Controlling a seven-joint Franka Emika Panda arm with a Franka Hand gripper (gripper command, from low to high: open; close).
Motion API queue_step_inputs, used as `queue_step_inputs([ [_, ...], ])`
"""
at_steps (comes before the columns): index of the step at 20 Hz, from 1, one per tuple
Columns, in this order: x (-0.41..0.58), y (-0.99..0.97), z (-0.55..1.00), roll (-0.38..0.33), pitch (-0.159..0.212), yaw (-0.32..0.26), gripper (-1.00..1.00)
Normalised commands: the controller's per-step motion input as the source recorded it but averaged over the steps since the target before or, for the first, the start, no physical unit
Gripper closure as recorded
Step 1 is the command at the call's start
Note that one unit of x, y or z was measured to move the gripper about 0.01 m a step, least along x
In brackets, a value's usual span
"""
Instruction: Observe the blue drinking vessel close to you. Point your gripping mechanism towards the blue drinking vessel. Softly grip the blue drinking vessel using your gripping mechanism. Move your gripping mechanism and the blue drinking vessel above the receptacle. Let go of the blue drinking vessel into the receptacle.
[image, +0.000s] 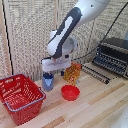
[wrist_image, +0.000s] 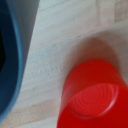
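The blue cup (image: 48, 83) stands upright on the wooden table, between the red basket (image: 20, 97) and the red bowl. My gripper (image: 49, 74) hangs straight down right over the cup, with its whitish block just above the rim. The dark-blue fingers blend with the cup, but they are open, not closed on it. In the wrist view the cup (wrist_image: 10, 60) fills one edge, very close, and no fingers show. The basket sits at the exterior view's left, near the table's front, and looks empty.
A small red bowl (image: 70, 92) sits just to the exterior view's right of the cup and also shows in the wrist view (wrist_image: 92, 95). An orange box (image: 73, 73) stands behind it. A toaster oven (image: 112, 55) stands at the far right.
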Motion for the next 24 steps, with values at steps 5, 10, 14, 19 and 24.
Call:
queue_step_inputs([
  [5,0.0,0.01,-0.01,0.0,0.0,0.0,-1.0],
  [10,0.254,0.0,-0.16,0.0,-0.016,0.024,1.0],
  [14,0.114,0.0,-0.04,0.0,-0.002,0.014,1.0],
  [19,0.0,0.03,0.0,0.0,0.0,-0.022,1.0],
  [24,-0.001,0.04,0.06,0.0,0.0,-0.039,1.0],
])
